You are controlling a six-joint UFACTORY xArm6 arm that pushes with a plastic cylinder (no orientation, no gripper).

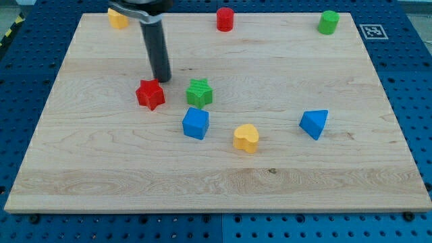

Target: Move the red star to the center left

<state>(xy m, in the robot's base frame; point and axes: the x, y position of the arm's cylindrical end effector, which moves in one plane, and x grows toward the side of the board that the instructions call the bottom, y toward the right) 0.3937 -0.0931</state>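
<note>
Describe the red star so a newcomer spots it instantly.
On the wooden board, look left of centre, just below and left of my tip. The red star sits there, apart from the green star on its right. The only other red piece is the red cylinder at the top edge.

We seem to be in a lab: a wooden board [223,175] on a blue perforated bench [412,81], a fiducial marker [370,30] at its corner

The pale wooden board [223,169] is being lit evenly and brightly from above; only short, soft shadows are being cast, and everything is being rendered sharply.
</note>
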